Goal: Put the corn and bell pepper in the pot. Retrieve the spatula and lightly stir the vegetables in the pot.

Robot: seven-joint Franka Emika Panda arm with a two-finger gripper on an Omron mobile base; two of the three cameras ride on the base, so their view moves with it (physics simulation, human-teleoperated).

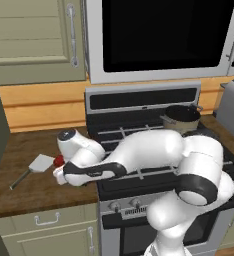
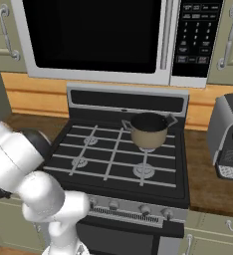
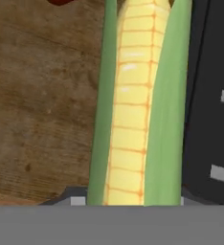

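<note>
While the arm reaches low over the wooden counter [image 1: 24, 150] left of the stove [image 2: 123, 149], the hand view shows one corn [image 3: 133, 105] cob at the gripper, over that counter along the stove's edge, its long axis running 12 to 6 o'clock. One bell pepper [image 1: 58, 160] sits at the hand's 11 o'clock, one spatula [image 1: 31, 168] beyond it pointing toward 8 o'clock, and one pot [image 2: 149, 129] stands on a rear burner. The gripper [image 1: 59, 176] is at the corn; whether its fingers are apart or closed on it cannot be told.
</note>
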